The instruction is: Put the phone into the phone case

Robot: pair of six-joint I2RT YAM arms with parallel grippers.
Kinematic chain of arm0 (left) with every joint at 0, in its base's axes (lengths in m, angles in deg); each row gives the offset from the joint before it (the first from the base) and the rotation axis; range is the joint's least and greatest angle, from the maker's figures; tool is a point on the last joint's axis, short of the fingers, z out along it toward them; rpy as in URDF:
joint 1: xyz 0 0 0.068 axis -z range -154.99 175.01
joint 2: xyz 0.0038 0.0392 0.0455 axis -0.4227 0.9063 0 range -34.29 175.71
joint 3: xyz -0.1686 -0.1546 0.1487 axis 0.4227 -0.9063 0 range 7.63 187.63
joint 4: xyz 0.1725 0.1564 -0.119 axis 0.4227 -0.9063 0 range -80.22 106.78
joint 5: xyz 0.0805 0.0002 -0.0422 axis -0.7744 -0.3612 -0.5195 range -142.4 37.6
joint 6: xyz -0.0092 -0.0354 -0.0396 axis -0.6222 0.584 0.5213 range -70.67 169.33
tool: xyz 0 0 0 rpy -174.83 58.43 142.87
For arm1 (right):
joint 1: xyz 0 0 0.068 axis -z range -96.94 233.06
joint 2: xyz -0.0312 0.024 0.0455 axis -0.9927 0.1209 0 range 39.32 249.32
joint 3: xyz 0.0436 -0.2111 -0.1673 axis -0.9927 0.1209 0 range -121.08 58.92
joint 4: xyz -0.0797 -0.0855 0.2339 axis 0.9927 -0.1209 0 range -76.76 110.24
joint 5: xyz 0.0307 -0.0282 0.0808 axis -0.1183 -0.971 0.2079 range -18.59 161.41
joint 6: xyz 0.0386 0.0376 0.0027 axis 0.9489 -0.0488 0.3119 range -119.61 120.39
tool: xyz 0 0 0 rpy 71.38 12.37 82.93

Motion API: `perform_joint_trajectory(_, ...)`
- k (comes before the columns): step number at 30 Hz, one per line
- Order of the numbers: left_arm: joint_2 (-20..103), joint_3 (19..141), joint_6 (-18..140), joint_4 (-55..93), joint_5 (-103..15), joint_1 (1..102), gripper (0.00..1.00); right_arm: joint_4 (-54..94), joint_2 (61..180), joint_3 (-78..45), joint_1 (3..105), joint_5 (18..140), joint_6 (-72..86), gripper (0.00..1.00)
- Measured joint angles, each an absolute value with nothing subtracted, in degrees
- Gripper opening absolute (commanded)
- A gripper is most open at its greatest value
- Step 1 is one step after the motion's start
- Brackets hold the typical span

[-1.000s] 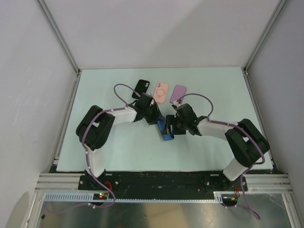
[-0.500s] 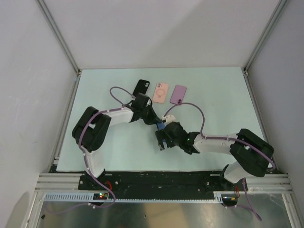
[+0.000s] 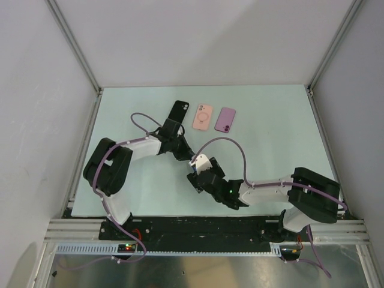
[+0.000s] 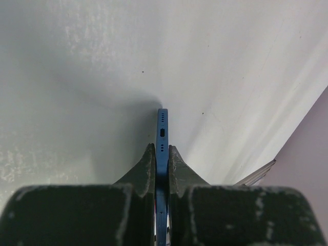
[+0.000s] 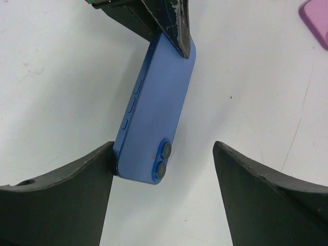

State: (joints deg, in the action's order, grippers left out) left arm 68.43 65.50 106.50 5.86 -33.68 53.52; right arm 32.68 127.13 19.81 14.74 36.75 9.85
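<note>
My left gripper is shut on a blue phone, which it holds edge-on above the table. In the right wrist view the blue phone shows its back and its two camera lenses. The left gripper's fingers clamp its far end. My right gripper is open around the phone's camera end, and its left finger touches the phone's edge. From above, the left gripper and right gripper meet near the table's middle, and the phone is mostly hidden between them.
Three phone cases lie in a row at the back: black, pink and purple. The purple case also shows in the right wrist view. Purple cables loop over both arms. White walls enclose the pale table.
Both grippers have moved with the phone to the left and towards the front edge. The right arm has stretched out low across the front of the table.
</note>
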Motion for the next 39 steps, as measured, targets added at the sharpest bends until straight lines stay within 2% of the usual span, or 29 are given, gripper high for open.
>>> perform_joint_trajectory(8,67.6,65.5,107.6,5.1,-32.4,53.3,0.0,37.7,130.4,19.8,12.3,32.6,4.6,0.47)
perform_joint_trajectory(12,66.4,65.5,108.5,5.1,-31.8,53.3,0.01,39.5,131.4,19.8,11.5,31.1,2.9,0.26)
perform_joint_trajectory(14,65.7,65.5,109.3,5.1,-31.6,53.2,0.11,40.2,131.5,19.8,11.2,29.7,1.5,0.14)
perform_joint_trajectory(17,65.0,65.5,110.8,4.4,-32.3,52.8,0.38,41.2,131.5,19.8,11.0,27.0,-1.5,0.02)
perform_joint_trajectory(20,63.9,65.5,109.5,3.1,-30.9,52.5,0.65,40.8,130.4,19.8,11.3,26.2,-2.7,0.0)
perform_joint_trajectory(22,61.9,65.5,108.0,2.6,-30.1,52.5,0.77,39.5,128.4,19.8,11.9,26.5,-3.3,0.0)
perform_joint_trajectory(25,57.6,65.7,104.6,1.9,-29.8,52.4,0.88,36.5,123.3,19.8,14.0,29.2,-2.9,0.0)
perform_joint_trajectory(29,51.7,65.9,98.1,1.0,-31.0,51.2,0.9,30.5,114.8,18.4,22.4,40.6,1.5,0.0)
perform_joint_trajectory(33,46.2,65.9,89.2,0.6,-31.8,49.5,0.88,25.5,110.3,15.4,37.8,61.0,8.6,0.0)
perform_joint_trajectory(36,42.8,65.9,83.1,0.3,-31.8,49.0,0.88,22.2,111.7,11.2,48.3,77.6,13.5,0.0)
perform_joint_trajectory(39,39.7,65.4,78.1,0.4,-30.9,48.4,0.87,19.6,116.8,5.1,53.1,92.6,17.3,0.0)
